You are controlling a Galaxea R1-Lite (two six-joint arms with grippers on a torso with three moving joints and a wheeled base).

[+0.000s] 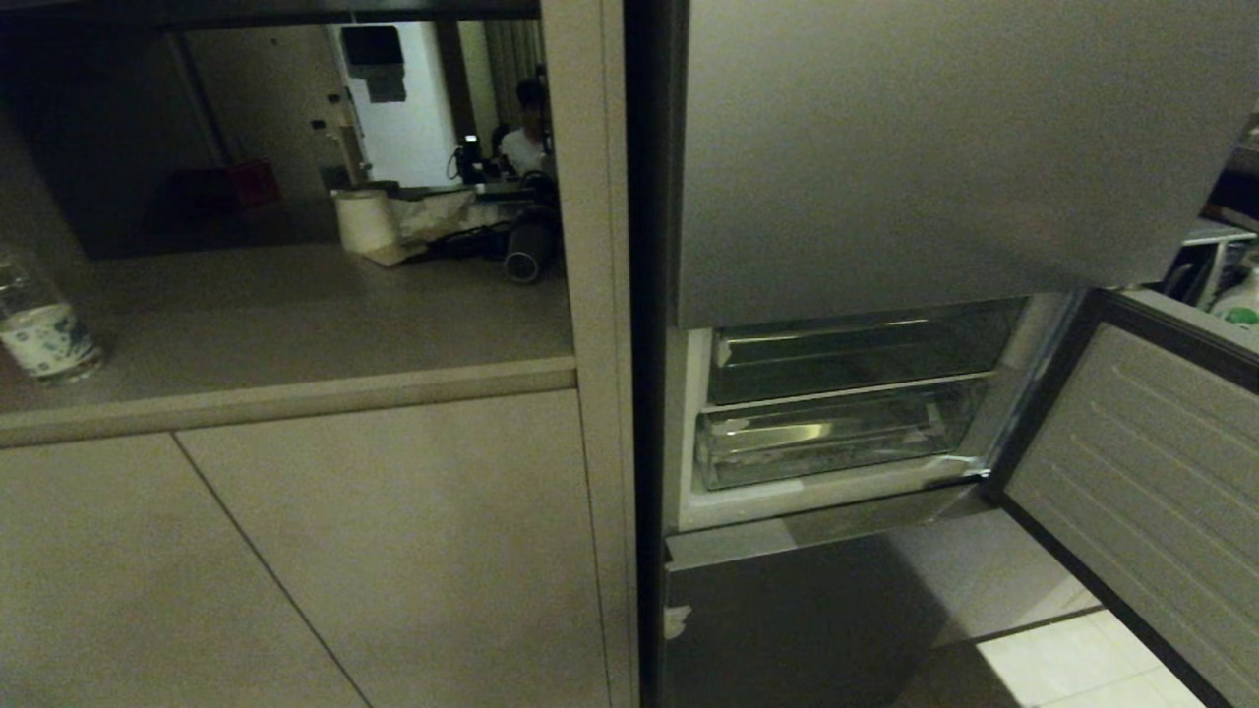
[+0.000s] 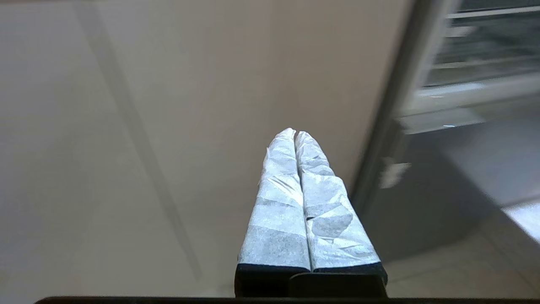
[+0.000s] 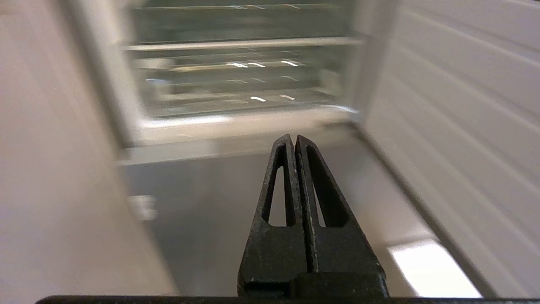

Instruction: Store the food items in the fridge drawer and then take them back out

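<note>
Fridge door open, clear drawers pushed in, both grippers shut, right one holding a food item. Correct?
Not quite: the right gripper is shut but holds nothing, as the right wrist view shows. The fridge door is open, the clear drawers are in, and the left gripper is shut.

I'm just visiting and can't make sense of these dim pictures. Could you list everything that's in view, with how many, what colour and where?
Fridge drawer: one, clear plastic, lower of the two bins in the open fridge compartment; no food visible in it.
Shallower tray: one, clear, directly above the drawer.
Fridge door: one, grey with a ribbed inner face, swung open at the right.
Upper fridge panel: one, grey steel, closed.
Cabinet counter: one, beige, left of the fridge.
Patterned cup: one, white and blue, far left on the counter.
Left gripper: one, white-wrapped fingers, shut, facing the cabinet front.
Right gripper: one, black, shut, pointing toward the drawers.
</note>
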